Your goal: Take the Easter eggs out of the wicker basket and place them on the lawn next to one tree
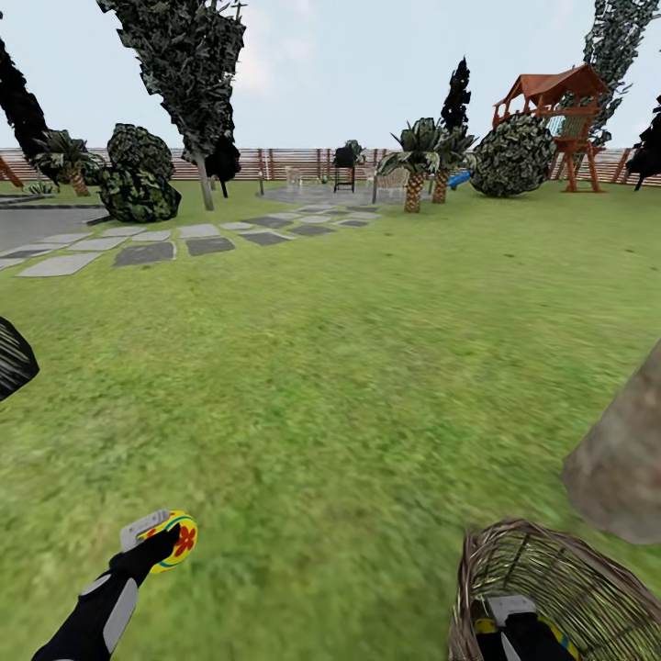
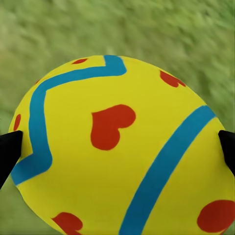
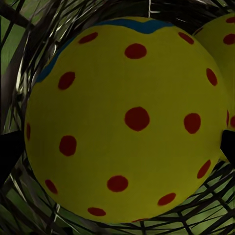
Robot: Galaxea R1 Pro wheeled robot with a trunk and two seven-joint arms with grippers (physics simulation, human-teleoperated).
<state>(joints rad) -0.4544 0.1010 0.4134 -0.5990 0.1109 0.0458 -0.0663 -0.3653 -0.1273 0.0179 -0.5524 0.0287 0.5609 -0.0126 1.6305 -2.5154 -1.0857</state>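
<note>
Left gripper (image 1: 167, 539) is seen at about 7 o'clock in the head view, closed around a yellow egg (image 1: 176, 540) with red marks, held above the lawn (image 1: 349, 367); in the left wrist view that egg (image 2: 122, 147) is pinched between the two dark fingertips (image 2: 9, 152). Right gripper (image 1: 514, 624) is lowered inside the wicker basket (image 1: 588, 588) at 5 o'clock; in the right wrist view a red-spotted egg (image 3: 129, 117) is flanked by the fingertips, though whether it is gripped cannot be told. A third egg (image 3: 223, 39) is partly seen beside it within the basket weave. A grey-brown trunk (image 1: 624, 459) stands at 4 o'clock, just beside the basket.
</note>
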